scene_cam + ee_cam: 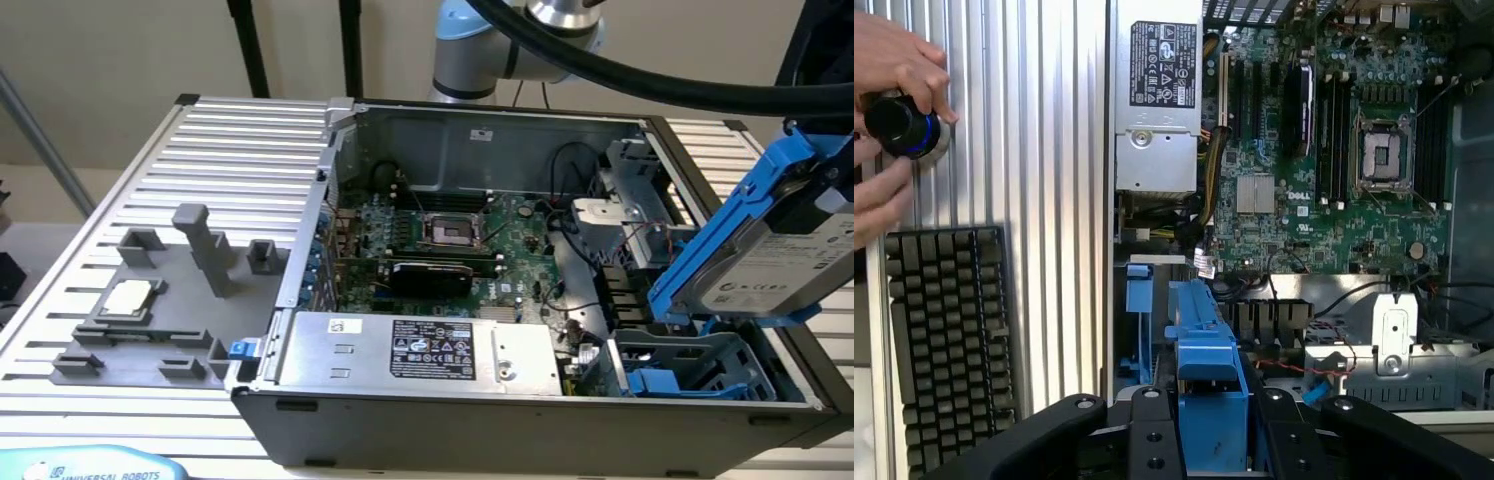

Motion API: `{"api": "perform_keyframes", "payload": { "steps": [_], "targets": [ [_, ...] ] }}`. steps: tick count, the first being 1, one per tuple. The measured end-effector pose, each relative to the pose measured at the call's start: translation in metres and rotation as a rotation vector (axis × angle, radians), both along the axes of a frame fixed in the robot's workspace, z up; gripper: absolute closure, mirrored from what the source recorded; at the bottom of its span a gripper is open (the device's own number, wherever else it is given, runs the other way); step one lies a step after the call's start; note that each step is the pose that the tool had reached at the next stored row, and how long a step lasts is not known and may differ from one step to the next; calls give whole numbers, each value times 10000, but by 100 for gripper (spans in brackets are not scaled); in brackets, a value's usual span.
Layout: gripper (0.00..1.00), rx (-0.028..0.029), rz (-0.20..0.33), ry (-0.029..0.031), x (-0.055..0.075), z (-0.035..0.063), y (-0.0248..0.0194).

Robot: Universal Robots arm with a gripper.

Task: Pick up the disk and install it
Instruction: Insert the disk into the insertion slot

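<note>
The disk [774, 265], a silver-grey drive with a white label in a blue carrier frame, hangs tilted in the air at the exterior view's right. It is above the open computer case [534, 425] and just over the drive bay [694, 365] in the case's near right corner. My gripper [827, 195] is shut on the disk at its upper end. In the wrist view the blue carrier [1206, 390] sits between the black fingers [1149, 435] of the gripper [1209, 445], pointing toward the case interior.
Inside the case lie the motherboard [441, 250] and a grey power-supply box [427, 350]. A grey fixture holding a square processor chip [127, 297] sits on the ribbed table at the exterior view's left. A person's hands [894, 110] hold a dark knob near a keyboard [949, 340].
</note>
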State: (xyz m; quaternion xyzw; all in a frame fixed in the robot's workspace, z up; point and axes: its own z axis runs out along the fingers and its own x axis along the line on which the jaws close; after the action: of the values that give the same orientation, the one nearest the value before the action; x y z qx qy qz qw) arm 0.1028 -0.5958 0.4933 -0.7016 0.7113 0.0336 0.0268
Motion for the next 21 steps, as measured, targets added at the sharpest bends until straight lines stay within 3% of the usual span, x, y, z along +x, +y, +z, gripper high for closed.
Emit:
{"api": "perform_keyframes", "payload": {
  "steps": [9,13,21],
  "targets": [
    [67,1,1,-3,-3,-9,-1],
    [67,1,12,6,-5,-68,0],
    [67,-3,163,78,1,-192,0]
  ]
}}
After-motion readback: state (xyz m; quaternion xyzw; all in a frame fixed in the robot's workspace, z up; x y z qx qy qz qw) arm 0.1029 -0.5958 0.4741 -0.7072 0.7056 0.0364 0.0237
